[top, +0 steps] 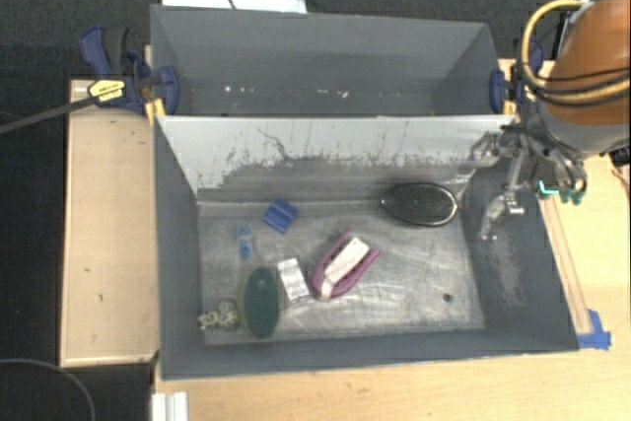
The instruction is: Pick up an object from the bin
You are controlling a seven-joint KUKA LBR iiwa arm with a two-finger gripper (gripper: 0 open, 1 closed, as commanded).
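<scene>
Highest and closest to the lens sits the arm's orange-brown wrist cover, ringed by yellow and black cables, at the right edge of the view above the bin's far right corner. Below it the gripper points down into the grey metal bin. It hangs over the sloped right wall, where that wall meets the back right corner of the floor. Whether it is spread or closed cannot be told from this angle. The bin has sloping walls and a scuffed floor with a few loose things lying well spread out. Largest is a black oval thing lying flat at the back right of the floor, near the gripper's left side and apart from it. Next is a purple-and-white packet, lying tilted near the middle. A dark green oval lies at the front left. A small white block sits between that oval and the packet, just beside both. A blue block rests toward the back left. A pale, crumbly clump lies in the front left corner, just left of the green oval. Smallest is a blue scrap near the blue block.
</scene>
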